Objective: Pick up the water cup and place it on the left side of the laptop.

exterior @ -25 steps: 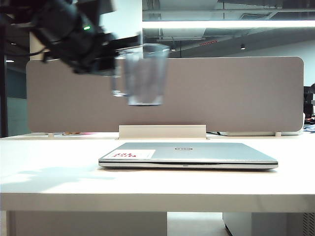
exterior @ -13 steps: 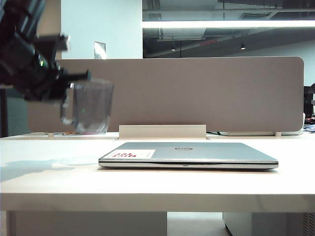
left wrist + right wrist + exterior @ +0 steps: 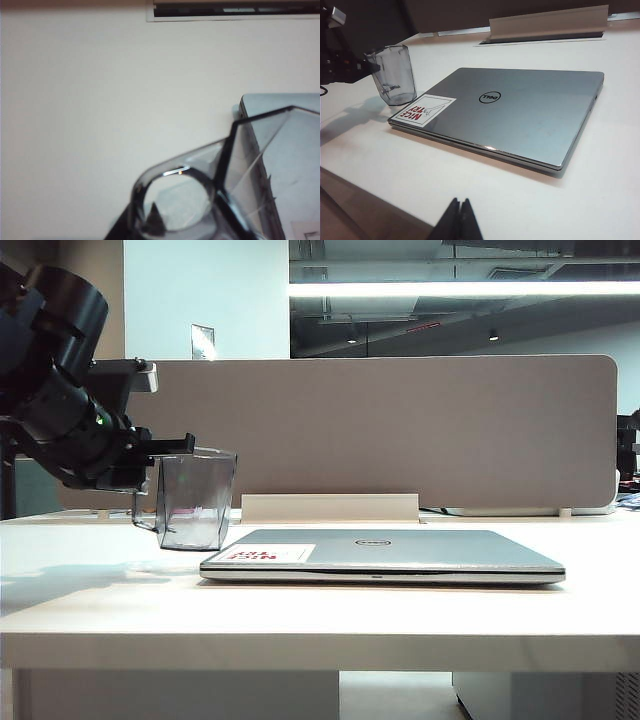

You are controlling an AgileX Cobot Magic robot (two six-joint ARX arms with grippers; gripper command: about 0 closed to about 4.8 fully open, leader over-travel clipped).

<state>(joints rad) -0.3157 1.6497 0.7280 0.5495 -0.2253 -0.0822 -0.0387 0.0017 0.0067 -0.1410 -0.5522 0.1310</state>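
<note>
Smoky faceted water cup (image 3: 194,502) – left tool (image 3: 160,455) clamped, right tool (image 3: 459,218) seemingly closed

A white worktop (image 3: 100,610) spans the scene. A beige partition panel (image 3: 450,430) stands upright along its far edge. A white rectangular cable cover (image 3: 330,507) sits at the panel's base.

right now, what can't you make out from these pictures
- Whether the water cup rests on the table: its base edge is visible close to the table top, but contact is unclear.
- Left gripper: fingertips hidden behind the cup's rim in the exterior view, cut off by the frame edge in the left wrist view.
- Right gripper: only its shut tips show.
- Laptop: closed, inside hidden.
</note>
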